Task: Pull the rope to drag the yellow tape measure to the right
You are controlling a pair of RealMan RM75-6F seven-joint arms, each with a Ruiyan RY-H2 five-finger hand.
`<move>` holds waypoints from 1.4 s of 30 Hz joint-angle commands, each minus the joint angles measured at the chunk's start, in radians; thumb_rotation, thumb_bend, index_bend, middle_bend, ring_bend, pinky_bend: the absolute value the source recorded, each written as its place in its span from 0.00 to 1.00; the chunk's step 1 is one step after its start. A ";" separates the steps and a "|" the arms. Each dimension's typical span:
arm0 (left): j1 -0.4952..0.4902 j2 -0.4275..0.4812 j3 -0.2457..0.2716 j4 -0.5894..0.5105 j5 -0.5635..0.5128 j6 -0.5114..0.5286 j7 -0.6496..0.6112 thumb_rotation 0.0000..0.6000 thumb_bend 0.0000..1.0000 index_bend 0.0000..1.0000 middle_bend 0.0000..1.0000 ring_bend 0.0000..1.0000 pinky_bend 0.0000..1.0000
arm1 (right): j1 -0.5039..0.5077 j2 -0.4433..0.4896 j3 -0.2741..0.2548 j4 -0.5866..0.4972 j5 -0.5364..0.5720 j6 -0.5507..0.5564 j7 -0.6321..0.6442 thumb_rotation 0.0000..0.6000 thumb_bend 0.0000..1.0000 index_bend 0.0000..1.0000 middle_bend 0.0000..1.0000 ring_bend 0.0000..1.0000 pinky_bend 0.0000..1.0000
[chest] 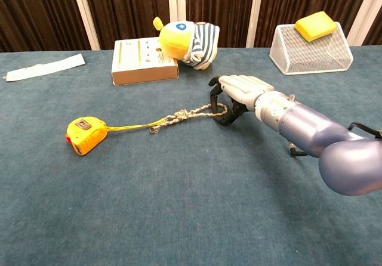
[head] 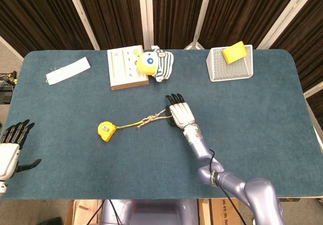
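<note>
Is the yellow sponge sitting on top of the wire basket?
Yes, the yellow sponge rests on top of the upturned white wire basket at the table's far right.

— What can't you make out from up there?

— My silver right hand [head: 180, 114] covers the near end of the braided beige rope [head: 155, 117], so I can't tell if my fingers grip it.

— And your left?

— My white, black-fingered left hand [head: 11, 149] is cut off by the head view's edge.

Even overhead light, soft shadow under my right hand [chest: 236, 93], both views sharp, no glare, dark curtains.
</note>
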 commanded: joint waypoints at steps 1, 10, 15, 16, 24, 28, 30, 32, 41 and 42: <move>0.000 0.001 -0.001 -0.001 -0.001 -0.001 -0.001 1.00 0.00 0.00 0.00 0.00 0.00 | 0.000 -0.001 0.000 -0.001 0.000 0.002 0.001 1.00 0.46 0.61 0.13 0.00 0.00; -0.001 0.001 0.000 -0.002 -0.003 -0.004 -0.001 1.00 0.00 0.00 0.00 0.00 0.00 | -0.009 0.019 0.001 -0.045 -0.009 0.033 -0.001 1.00 0.46 0.61 0.13 0.00 0.00; 0.000 0.001 0.001 -0.003 0.000 -0.003 0.001 1.00 0.00 0.00 0.00 0.00 0.00 | -0.037 0.056 0.026 -0.133 0.023 0.054 0.004 1.00 0.46 0.61 0.13 0.00 0.00; 0.000 0.001 0.001 -0.003 0.001 -0.002 0.001 1.00 0.00 0.00 0.00 0.00 0.00 | -0.041 0.064 0.032 -0.151 0.032 0.056 0.003 1.00 0.46 0.61 0.13 0.00 0.00; -0.001 0.002 0.003 -0.005 0.002 -0.006 0.005 1.00 0.00 0.00 0.00 0.00 0.00 | -0.095 0.147 0.097 -0.333 0.169 0.063 -0.055 1.00 0.46 0.61 0.13 0.00 0.00; 0.000 0.001 0.005 -0.004 0.015 0.004 0.011 1.00 0.00 0.00 0.00 0.00 0.00 | -0.126 0.201 0.102 -0.424 0.215 0.089 -0.112 1.00 0.46 0.61 0.13 0.00 0.00; 0.000 0.001 0.006 -0.004 0.020 0.006 0.013 1.00 0.00 0.00 0.00 0.00 0.00 | -0.142 0.225 0.105 -0.467 0.234 0.105 -0.129 1.00 0.46 0.61 0.13 0.00 0.00; 0.001 0.001 0.008 -0.003 0.025 0.009 0.014 1.00 0.00 0.00 0.00 0.00 0.00 | -0.164 0.253 0.108 -0.521 0.262 0.126 -0.147 1.00 0.46 0.61 0.13 0.00 0.00; 0.003 -0.002 0.014 -0.004 0.048 0.023 0.020 1.00 0.00 0.00 0.00 0.00 0.00 | -0.253 0.372 0.096 -0.705 0.331 0.217 -0.203 1.00 0.46 0.62 0.13 0.00 0.00; 0.003 -0.002 0.014 -0.005 0.050 0.025 0.020 1.00 0.00 0.00 0.00 0.00 0.00 | -0.262 0.384 0.095 -0.720 0.335 0.226 -0.204 1.00 0.46 0.62 0.13 0.00 0.00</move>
